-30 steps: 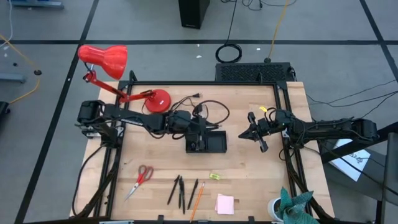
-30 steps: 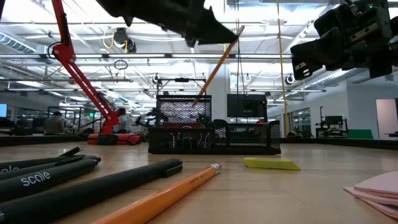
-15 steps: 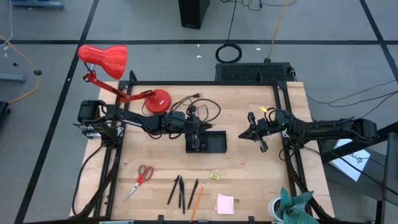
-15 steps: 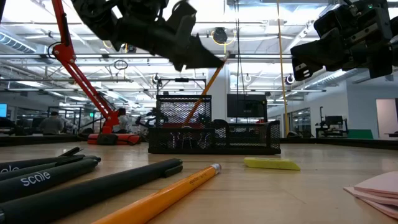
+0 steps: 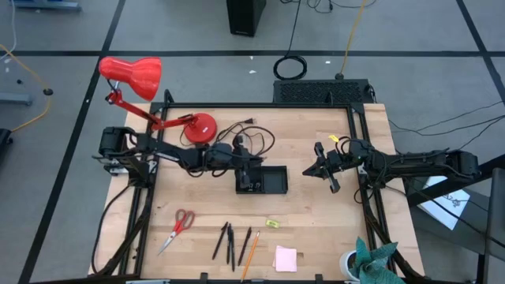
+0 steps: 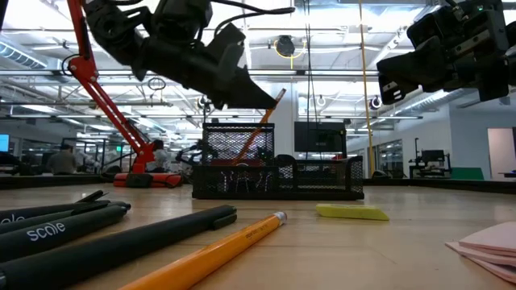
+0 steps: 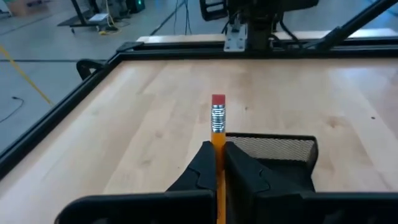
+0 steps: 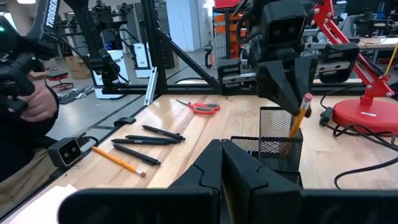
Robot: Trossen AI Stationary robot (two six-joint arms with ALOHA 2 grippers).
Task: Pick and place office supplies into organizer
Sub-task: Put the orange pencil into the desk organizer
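Two fingers of my left gripper are pinched on an orange pencil, eraser end sticking out past the tips. From the low view the pencil is tilted, its lower part down inside the tall mesh cup at one end of the black organizer. From above, that gripper sits right over the organizer's left end, near the middle of the table. The right wrist view shows the same thing head on: pencil slanting into the mesh cup, held from above.

My right gripper hangs above the table off to the organizer's right, well apart from it, fingers pressed together with nothing between them.

Farther out, along the near edge, I see red-handled scissors to the left, then four dark pens and a second orange pencil lying loose. A small yellow item lies between the pens and the organizer, and a pink sticky-note pad sits near the edge. A red desk lamp stands at the far left corner, its black cord looped behind the organizer.
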